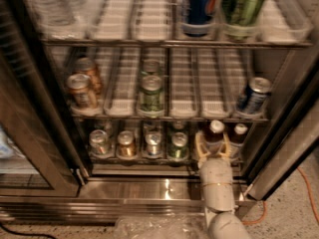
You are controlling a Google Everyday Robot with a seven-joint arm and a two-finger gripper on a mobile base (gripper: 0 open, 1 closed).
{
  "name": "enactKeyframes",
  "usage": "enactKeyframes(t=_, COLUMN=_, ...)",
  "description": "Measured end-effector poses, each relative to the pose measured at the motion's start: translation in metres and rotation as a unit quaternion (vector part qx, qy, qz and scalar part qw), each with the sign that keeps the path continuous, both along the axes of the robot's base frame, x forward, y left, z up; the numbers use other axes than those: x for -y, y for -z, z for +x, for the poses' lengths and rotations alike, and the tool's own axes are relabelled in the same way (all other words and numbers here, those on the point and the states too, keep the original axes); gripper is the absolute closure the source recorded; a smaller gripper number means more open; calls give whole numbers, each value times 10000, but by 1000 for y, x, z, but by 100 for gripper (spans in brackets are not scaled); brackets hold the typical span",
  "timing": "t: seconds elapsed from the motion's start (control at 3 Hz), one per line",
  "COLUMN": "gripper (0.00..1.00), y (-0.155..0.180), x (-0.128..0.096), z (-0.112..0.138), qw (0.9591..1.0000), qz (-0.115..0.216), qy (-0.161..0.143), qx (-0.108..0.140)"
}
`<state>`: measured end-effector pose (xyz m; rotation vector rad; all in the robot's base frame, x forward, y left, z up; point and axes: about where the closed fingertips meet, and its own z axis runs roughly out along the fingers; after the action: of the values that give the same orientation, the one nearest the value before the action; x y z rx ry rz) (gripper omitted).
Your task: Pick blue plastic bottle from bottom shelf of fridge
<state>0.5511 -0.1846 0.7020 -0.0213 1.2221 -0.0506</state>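
Observation:
The fridge point(164, 183) stands open before me with three lane racks. On the bottom shelf point(149, 169), right of centre, stands the blue plastic bottle point(216, 129), with a white cap and dark brown contents. My gripper point(214, 144) reaches in over the steel sill. Its pale fingers point(200, 146) sit tight against both sides of the bottle's body, shut on it. A second like bottle point(239, 133) stands just to its right.
Several cans point(127, 144) fill the bottom lanes to the left. The middle rack holds an orange can point(81, 90), a green can point(150, 92) and a blue can point(253, 95). The door frame point(284, 148) slants at right. A crumpled plastic bag point(159, 228) lies on the floor.

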Motion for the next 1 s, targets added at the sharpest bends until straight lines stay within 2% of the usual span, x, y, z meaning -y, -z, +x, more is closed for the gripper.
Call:
enactKeyframes(t=0.67, gripper=100, y=6, x=0, z=0, qw=10000, qz=-7, qy=-9, qx=-7)
enactKeyframes(t=1.0, gripper=100, y=3, x=0, z=-7, qw=9998, qz=-164, qy=-144, qx=-19)
